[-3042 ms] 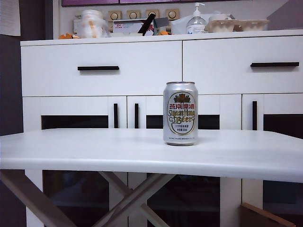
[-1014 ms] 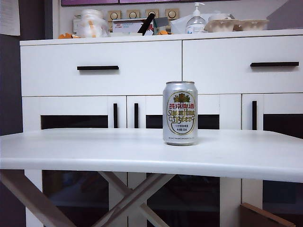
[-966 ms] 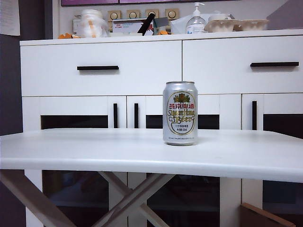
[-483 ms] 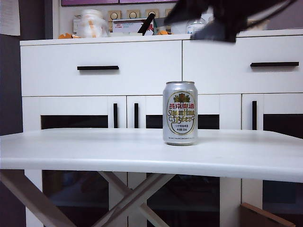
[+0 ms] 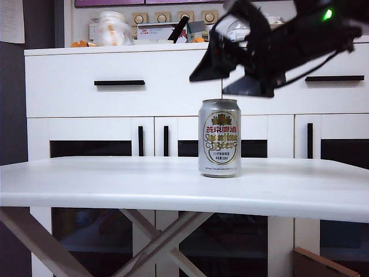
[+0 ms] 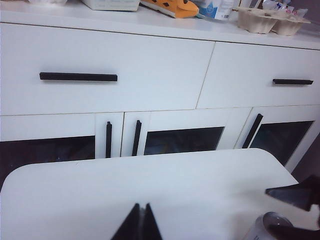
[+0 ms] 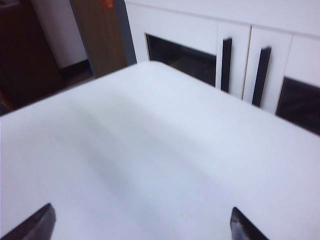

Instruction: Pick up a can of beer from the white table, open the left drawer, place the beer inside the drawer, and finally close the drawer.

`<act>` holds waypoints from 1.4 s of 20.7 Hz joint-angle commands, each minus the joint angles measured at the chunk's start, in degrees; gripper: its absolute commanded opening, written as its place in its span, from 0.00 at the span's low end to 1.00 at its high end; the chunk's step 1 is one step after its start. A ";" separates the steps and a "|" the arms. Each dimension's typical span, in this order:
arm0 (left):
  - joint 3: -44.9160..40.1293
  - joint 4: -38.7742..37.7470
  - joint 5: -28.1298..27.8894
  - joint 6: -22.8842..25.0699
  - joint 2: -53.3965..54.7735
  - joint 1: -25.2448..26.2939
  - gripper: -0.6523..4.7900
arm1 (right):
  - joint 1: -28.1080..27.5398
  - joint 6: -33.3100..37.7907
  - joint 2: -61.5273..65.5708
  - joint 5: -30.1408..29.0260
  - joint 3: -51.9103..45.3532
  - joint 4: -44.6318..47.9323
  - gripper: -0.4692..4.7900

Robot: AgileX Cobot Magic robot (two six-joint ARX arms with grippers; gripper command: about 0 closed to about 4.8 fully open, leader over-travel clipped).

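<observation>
The can of beer stands upright on the white table, silver with an oval gold-rimmed label. My right gripper hangs just above the can's top, open, its two black fingers spread wide. In the right wrist view the right gripper has only bare tabletop between its fingertips, and the can is out of view there. My left gripper is shut with nothing in it, over the near part of the table; the can's top shows off to its side. The left drawer is closed, with its black bar handle.
The white cabinet stands behind the table with a second drawer and doors with vertical black handles. Its top holds clutter: a pump bottle, an egg carton and boxes. A dark doorway lies beyond the table's corner.
The right arm has come into the exterior view from the top right and moved across toward the can, its jaws now spread wide. The can and the drawers have not moved.
</observation>
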 commanded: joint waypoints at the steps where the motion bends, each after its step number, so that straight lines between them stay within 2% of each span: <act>1: 0.33 0.48 0.22 0.22 0.02 0.04 0.11 | 0.13 -0.13 2.23 -0.11 0.26 1.07 1.00; 10: 0.33 0.48 0.20 0.17 0.22 0.04 0.11 | 0.13 -2.16 4.13 0.09 -4.76 0.72 1.00; 17: 0.33 -0.09 0.24 0.02 0.44 0.04 0.11 | 0.13 -2.05 7.65 0.33 -4.70 6.43 1.00; 28: 0.33 -0.37 0.26 0.00 0.44 0.04 0.11 | 0.20 -1.81 10.08 1.55 -4.57 8.66 1.00; 29: 0.33 -0.39 0.26 0.00 0.44 0.04 0.11 | 0.20 -1.81 10.08 1.51 -4.57 8.79 0.87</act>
